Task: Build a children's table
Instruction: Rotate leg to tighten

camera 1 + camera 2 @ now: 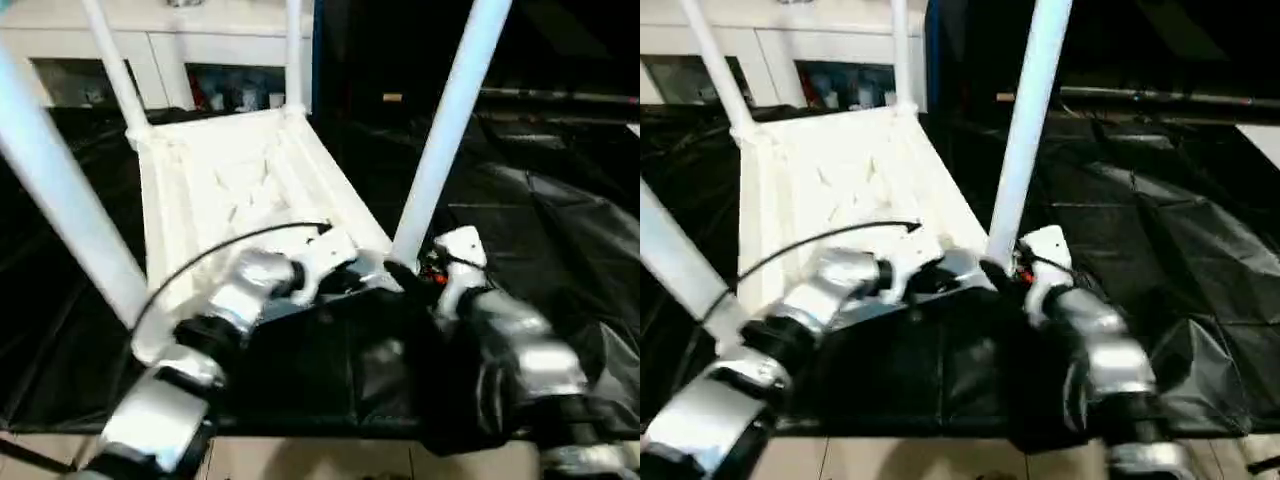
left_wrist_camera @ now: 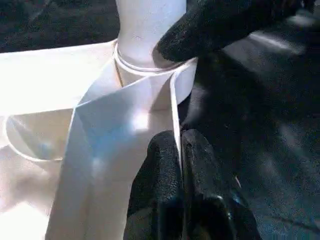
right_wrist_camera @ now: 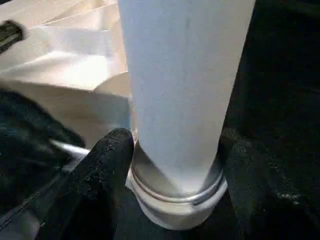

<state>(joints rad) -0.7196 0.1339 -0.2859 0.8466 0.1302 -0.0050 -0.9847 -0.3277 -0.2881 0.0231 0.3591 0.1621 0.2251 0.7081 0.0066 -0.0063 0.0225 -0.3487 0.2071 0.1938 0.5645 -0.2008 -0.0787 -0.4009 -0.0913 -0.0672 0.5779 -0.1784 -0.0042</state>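
From my remote station I watch the children's table [image 1: 230,190] lying upside down on a black sheet [image 1: 560,230], ribbed underside up, with four legs rising from its corner sockets. On the left, my left end effector [image 2: 181,165] has its fingers pressed together against the thin edge of the top's rim, beside the near right corner socket [image 2: 150,75]. To the right, my right end effector [image 3: 175,165] stands spread around the base of the near right leg [image 1: 450,120], one fingertip [image 3: 107,150] at its seating ring; I cannot tell how firmly it grips. A seam shows at that ring, so I judge this leg possibly not fully seated. A sideways pull could lever it loose, and the left fingers could slip off the narrow rim, letting the top skid on the sheet.
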